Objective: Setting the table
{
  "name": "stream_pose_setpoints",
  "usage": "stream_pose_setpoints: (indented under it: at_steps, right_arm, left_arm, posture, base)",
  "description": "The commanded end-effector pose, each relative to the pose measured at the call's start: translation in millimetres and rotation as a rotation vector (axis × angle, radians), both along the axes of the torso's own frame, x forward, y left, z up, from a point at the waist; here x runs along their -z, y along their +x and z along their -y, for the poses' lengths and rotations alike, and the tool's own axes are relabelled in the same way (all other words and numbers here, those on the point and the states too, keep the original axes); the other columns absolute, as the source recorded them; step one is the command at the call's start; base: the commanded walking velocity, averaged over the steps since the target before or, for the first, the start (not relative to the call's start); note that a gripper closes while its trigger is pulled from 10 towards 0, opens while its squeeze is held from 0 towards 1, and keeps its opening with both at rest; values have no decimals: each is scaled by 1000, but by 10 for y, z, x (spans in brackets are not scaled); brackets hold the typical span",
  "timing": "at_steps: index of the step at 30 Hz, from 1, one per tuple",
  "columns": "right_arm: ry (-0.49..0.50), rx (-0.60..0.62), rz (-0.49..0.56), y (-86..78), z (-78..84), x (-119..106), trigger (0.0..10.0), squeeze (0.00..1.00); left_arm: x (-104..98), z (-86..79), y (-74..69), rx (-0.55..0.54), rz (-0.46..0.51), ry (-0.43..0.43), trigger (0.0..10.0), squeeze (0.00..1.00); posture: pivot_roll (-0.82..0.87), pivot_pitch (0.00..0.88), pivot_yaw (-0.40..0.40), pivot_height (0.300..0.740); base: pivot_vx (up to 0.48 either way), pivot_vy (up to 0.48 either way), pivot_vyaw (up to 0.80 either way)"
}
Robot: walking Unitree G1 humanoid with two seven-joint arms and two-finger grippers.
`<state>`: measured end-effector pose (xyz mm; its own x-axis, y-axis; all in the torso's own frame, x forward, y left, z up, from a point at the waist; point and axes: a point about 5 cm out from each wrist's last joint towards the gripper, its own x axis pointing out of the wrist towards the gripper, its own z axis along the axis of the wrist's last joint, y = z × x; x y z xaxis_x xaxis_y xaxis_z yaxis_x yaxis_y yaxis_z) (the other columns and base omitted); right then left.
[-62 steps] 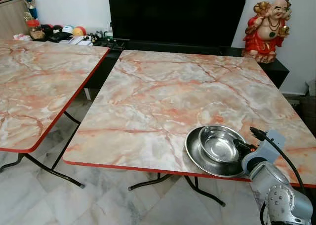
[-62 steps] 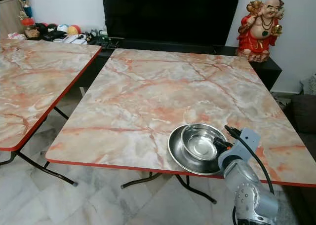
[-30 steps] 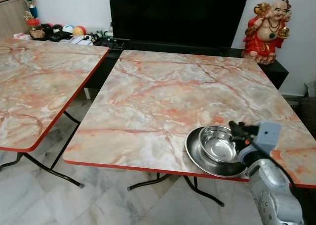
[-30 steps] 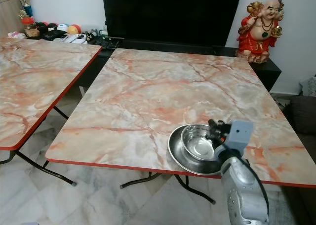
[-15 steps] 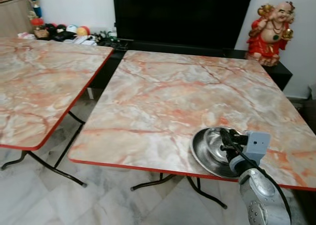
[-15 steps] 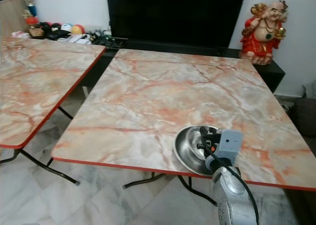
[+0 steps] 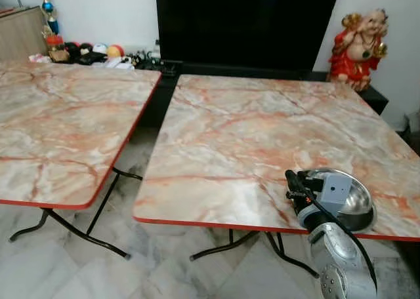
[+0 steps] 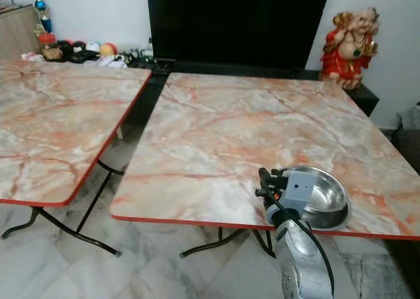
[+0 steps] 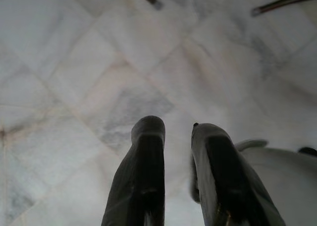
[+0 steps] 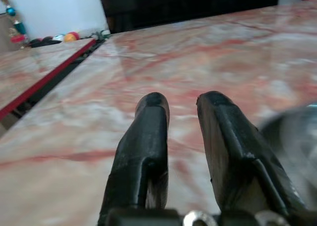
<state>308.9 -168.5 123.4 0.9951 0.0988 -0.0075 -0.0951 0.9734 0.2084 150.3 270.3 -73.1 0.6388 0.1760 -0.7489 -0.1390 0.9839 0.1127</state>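
No readable text, labels or numbers anywhere.

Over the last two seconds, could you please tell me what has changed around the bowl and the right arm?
The right claw has swung from the right side of the steel bowl across to its left, and now hovers empty over the table, fingers apart. The camera has turned too, so the scene has shifted. The bowl sits in its plate near the table's front edge as before. The left claw hangs over the floor.
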Motion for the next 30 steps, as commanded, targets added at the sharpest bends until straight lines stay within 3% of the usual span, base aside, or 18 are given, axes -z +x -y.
stream_pose_setpoints:
  at_steps: [1, 15, 20, 30]
  right_arm:
    - [14, -25, 19, 34, -79, -58, 10000, 0]
    - [-41, -122, 19, -42, -287, -6, 10000, 0]
    - [-39, -128, 7, -85, -279, 38, 10000, 0]
    - [-66, -166, -3, -108, -305, 73, 10000, 0]
  left_arm:
    - [4, -54, -50, -20, -17, 10, 10000, 0]
    - [17, -44, -73, -57, -9, 2, 10000, 0]
    - [19, -47, -80, -62, -10, 2, 10000, 0]
    - [25, -17, -68, -72, -4, -4, 10000, 0]
  posture:
    - [106, 0, -51, 740]
    - [105, 0, -56, 740]
    - [100, 0, -57, 740]
    - [106, 0, -64, 740]
  base:
    - [0, 480, 0]
    - [0, 480, 0]
    - [0, 480, 0]
    - [0, 34, 0]
